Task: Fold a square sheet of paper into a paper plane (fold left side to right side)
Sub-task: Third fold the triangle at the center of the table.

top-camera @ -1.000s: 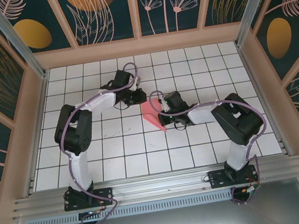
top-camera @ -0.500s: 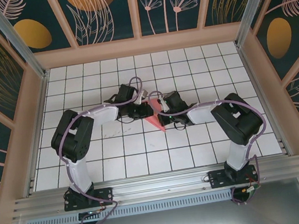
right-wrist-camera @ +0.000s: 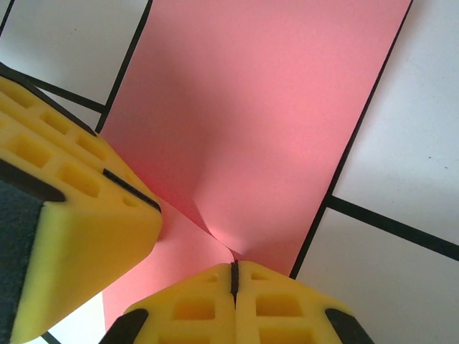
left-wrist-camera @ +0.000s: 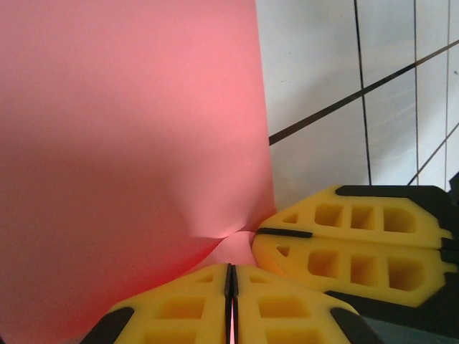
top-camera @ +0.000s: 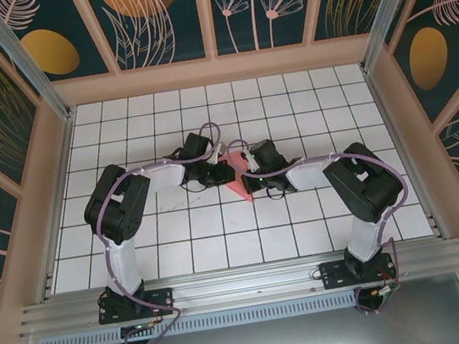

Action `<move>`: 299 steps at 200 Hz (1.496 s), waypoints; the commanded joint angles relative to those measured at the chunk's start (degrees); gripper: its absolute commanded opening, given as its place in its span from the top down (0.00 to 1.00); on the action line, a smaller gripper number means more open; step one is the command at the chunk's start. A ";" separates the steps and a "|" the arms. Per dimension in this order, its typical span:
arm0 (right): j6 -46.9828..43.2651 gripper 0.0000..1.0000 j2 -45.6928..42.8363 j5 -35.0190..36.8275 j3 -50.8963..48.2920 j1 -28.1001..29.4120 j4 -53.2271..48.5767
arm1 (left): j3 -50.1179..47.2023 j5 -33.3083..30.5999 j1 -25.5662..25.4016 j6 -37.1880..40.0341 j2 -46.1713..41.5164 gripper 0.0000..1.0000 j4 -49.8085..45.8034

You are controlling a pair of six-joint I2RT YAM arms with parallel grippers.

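Observation:
The pink sheet of paper (top-camera: 240, 188) lies mid-table, folded to a pointed wedge. My left gripper (top-camera: 219, 173) is at its left edge and my right gripper (top-camera: 253, 181) at its right. In the left wrist view the left gripper (left-wrist-camera: 231, 268) is shut, with a sliver of the paper (left-wrist-camera: 129, 143) between its pads and a flap raised in front. The right gripper's yellow fingers (left-wrist-camera: 337, 244) sit just beside it. In the right wrist view the right gripper (right-wrist-camera: 233, 265) is shut, its tips down on the paper (right-wrist-camera: 272, 107) where the lifted flap's crease begins. The left fingers (right-wrist-camera: 72, 208) are close by.
The white grid-tiled table (top-camera: 306, 110) is walled by patterned panels on three sides. Both arms bend inward from their bases at the near edge and meet in the middle. Bare tiles (right-wrist-camera: 401, 287) show right of the paper.
My left gripper has moved down and right from the tiles behind the paper onto its left edge and shut on it. The right gripper has stayed put on the paper.

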 commanded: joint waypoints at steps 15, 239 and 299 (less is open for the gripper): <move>-1.48 1.00 2.51 -0.31 -0.01 1.13 -5.59 | -1.22 -1.73 -0.22 1.15 0.28 0.87 -1.59; 5.11 0.83 -11.43 -11.46 3.90 -1.00 -15.49 | -2.92 -5.09 -0.26 0.87 3.76 0.87 -0.58; 12.67 0.99 -6.81 -21.46 2.75 0.10 -9.46 | -2.81 -5.47 -0.28 1.25 3.38 0.87 -1.01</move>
